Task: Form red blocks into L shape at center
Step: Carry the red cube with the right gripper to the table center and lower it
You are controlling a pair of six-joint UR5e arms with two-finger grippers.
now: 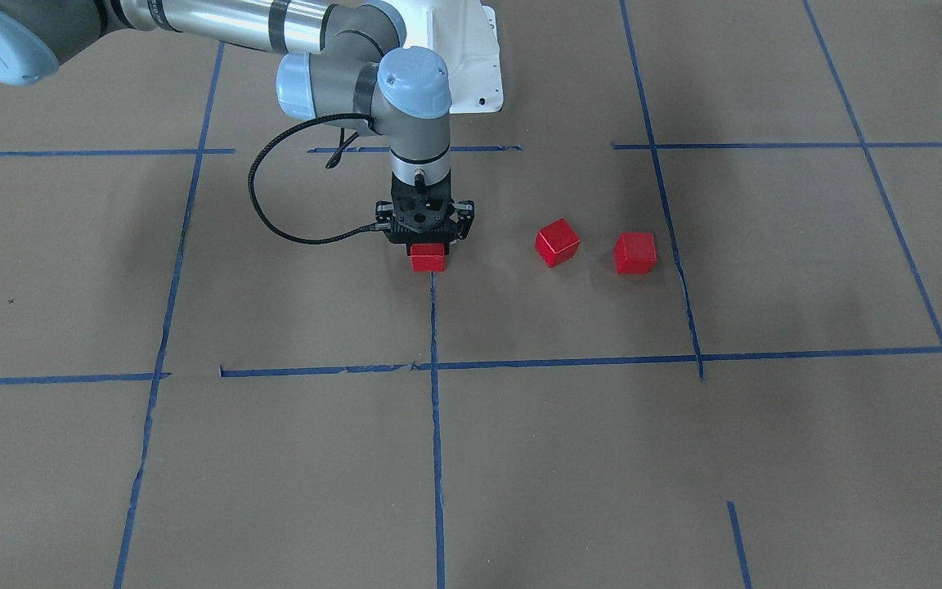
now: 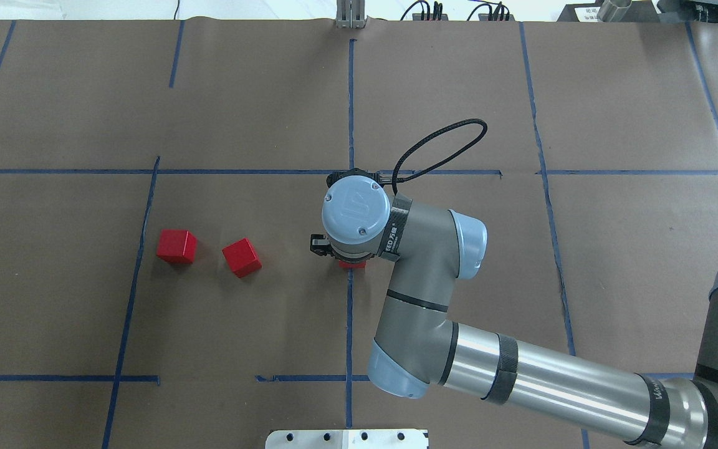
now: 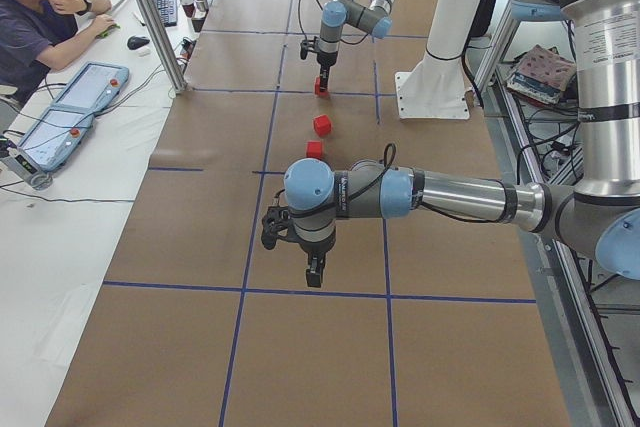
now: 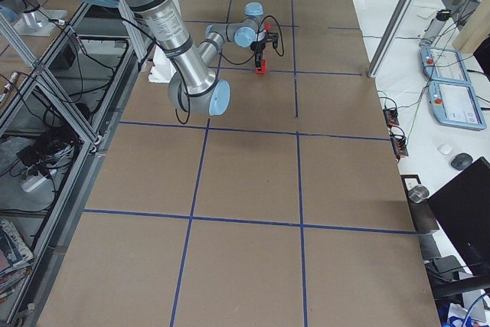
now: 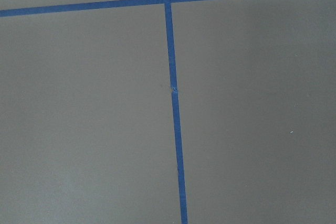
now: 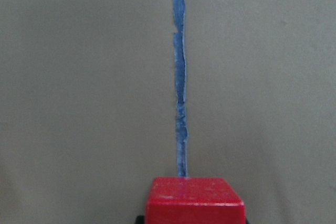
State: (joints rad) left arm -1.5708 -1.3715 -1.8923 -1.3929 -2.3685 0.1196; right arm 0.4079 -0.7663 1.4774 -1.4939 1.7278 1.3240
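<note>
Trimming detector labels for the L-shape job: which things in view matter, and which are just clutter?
Job: centre red block, under the right tool; rotated red block; outermost red block; blue tape grid.

Lying about: keyboard; mouse; teach pendant; white mounting plate.

Count: red blocks [image 1: 557, 242] ×3, all on the brown paper surface [image 1: 275, 458]. UR5e arms ×2: right arm [image 2: 521, 368], left arm [image 3: 460, 195]. Hands ×2, one per arm: right hand [image 1: 428, 244], left hand [image 3: 314, 277]. Black cable loop [image 1: 262, 204] ×1, at the right wrist. White base plate [image 1: 475, 74] ×1. At the white side surface [image 3: 70, 247]: person [image 3: 40, 17] ×1, teach pendants [image 4: 458, 105] ×2, keyboard [image 3: 165, 2] ×1, mouse [image 3: 138, 42] ×1.
</note>
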